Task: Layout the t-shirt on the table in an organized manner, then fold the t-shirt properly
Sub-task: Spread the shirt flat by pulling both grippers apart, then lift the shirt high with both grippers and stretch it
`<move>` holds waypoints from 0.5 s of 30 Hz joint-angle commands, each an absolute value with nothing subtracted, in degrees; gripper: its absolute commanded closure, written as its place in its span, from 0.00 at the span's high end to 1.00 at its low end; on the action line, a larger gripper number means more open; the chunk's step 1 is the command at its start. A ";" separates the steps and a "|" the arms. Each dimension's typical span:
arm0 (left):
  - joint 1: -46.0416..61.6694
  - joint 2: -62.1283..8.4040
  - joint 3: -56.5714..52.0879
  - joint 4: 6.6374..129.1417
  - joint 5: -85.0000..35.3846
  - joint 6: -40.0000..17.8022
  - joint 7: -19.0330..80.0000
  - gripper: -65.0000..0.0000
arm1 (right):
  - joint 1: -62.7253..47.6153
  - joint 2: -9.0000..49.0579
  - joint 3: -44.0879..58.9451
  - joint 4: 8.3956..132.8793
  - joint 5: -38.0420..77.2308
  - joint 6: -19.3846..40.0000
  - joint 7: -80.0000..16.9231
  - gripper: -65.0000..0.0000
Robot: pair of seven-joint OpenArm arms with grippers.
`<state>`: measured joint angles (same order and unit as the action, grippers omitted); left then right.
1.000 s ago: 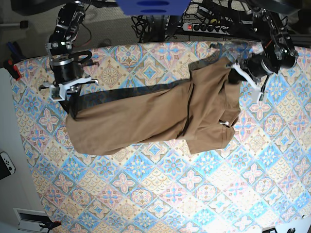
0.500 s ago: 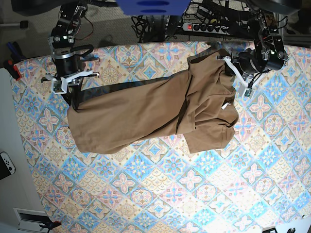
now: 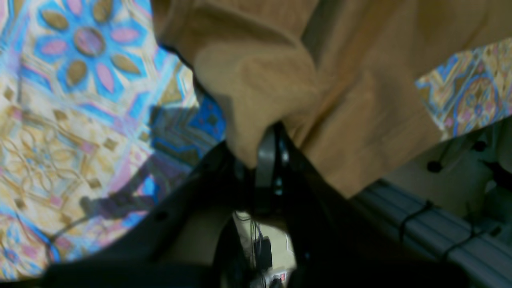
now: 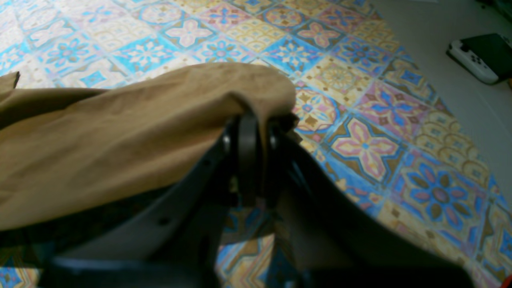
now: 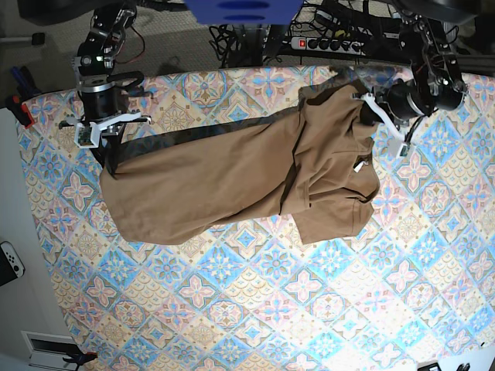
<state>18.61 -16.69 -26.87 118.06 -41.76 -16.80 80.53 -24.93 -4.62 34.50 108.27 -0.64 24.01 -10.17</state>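
Across the far half of the bench (image 5: 255, 309), the t-shirt (image 5: 232, 185) hangs stretched between my two arms, its lower part sagging onto the patterned cloth. My right gripper (image 5: 108, 151) sits at the left of the base view, its jaws clamped on one end of the tan fabric; in the right wrist view the cloth (image 4: 120, 132) bunches over the closed gripper (image 4: 248, 132) and drapes away to the left. My left gripper (image 5: 370, 116) is at the right of the base view, near the far edge of the bench, pinched tight on the other end; in the left wrist view the fabric (image 3: 300, 80) folds thickly above the closed gripper (image 3: 270, 148). A small white tag (image 5: 359, 165) shows on the shirt just below that grip. A game controller (image 5: 9, 263) lies off the bench, at the left.
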 commanded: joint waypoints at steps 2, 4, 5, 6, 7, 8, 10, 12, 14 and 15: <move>15.60 -17.27 -27.30 120.04 -45.93 -17.01 80.00 0.00 | -24.84 -4.35 34.68 109.58 0.22 23.69 -6.29 0.00; 12.88 -17.63 -27.47 120.22 -49.45 -16.92 80.00 0.00 | -24.84 -4.35 34.68 109.67 0.22 23.69 -4.88 0.00; 11.30 -17.63 -27.47 120.22 -50.86 -16.92 80.00 0.00 | -24.84 -4.35 34.68 109.67 0.22 23.69 -4.62 0.00; 9.45 -17.63 -27.82 120.22 -52.26 -16.92 80.00 0.00 | -24.84 -4.35 34.68 109.67 0.22 23.69 -4.62 0.00; 7.87 -17.54 -28.26 120.22 -53.23 -16.84 80.00 0.00 | -24.66 -4.35 34.68 109.67 0.22 23.69 -4.62 0.00; 6.37 -17.45 -28.53 120.22 -54.11 -16.75 80.00 0.00 | -24.57 -4.35 34.68 109.67 0.22 23.69 -4.62 0.00; 3.56 -17.45 -28.44 120.31 -55.52 -16.57 80.00 0.00 | -23.87 -4.35 34.68 109.67 0.22 23.69 -4.62 0.00; 1.10 -17.45 -28.35 120.40 -56.57 -16.57 80.00 0.00 | -21.93 -4.35 34.68 109.76 0.22 23.69 -4.62 0.00; -1.01 -17.45 -28.44 120.48 -57.80 -16.57 80.00 0.00 | -19.47 -4.26 35.30 109.76 0.22 23.69 -4.53 0.00; -1.89 -17.45 -28.53 120.57 -58.33 -16.57 80.00 0.00 | -18.42 -4.26 36.00 109.85 0.22 23.69 -4.44 0.00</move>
